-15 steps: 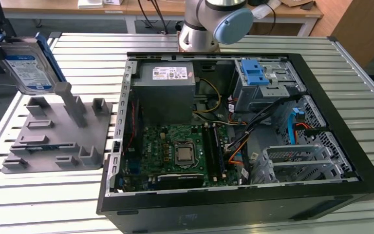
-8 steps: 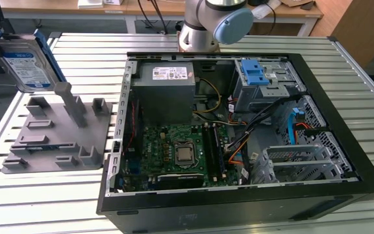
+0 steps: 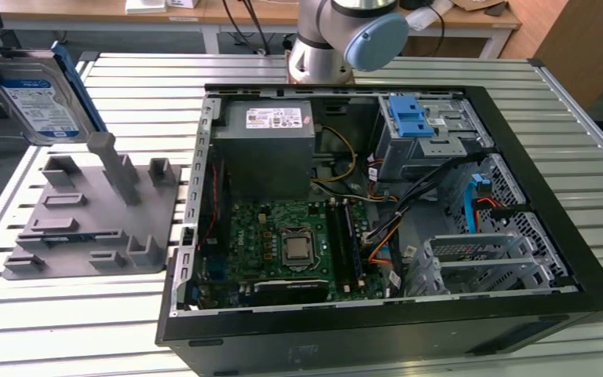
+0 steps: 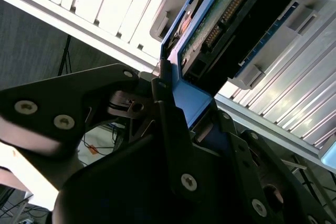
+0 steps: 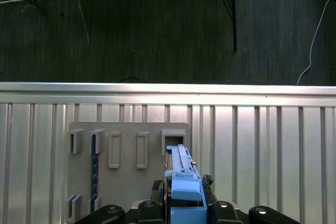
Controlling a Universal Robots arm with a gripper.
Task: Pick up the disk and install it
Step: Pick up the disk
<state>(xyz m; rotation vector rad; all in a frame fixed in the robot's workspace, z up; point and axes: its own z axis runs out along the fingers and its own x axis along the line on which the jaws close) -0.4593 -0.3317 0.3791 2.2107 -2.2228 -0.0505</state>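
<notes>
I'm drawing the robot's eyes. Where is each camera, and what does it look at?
Exterior view: off the arm, up high, looking down on the open computer, grey tray and disk; the arm shows behind the computer.
First wrist view: on the arm, looking down past the disk's blue edge at the tray; the claw shows.
Second wrist view: on the arm, close along the claw at the disk's underside.
Shared: every view shows the disk; both wrist views show the claw shut on it.
</notes>
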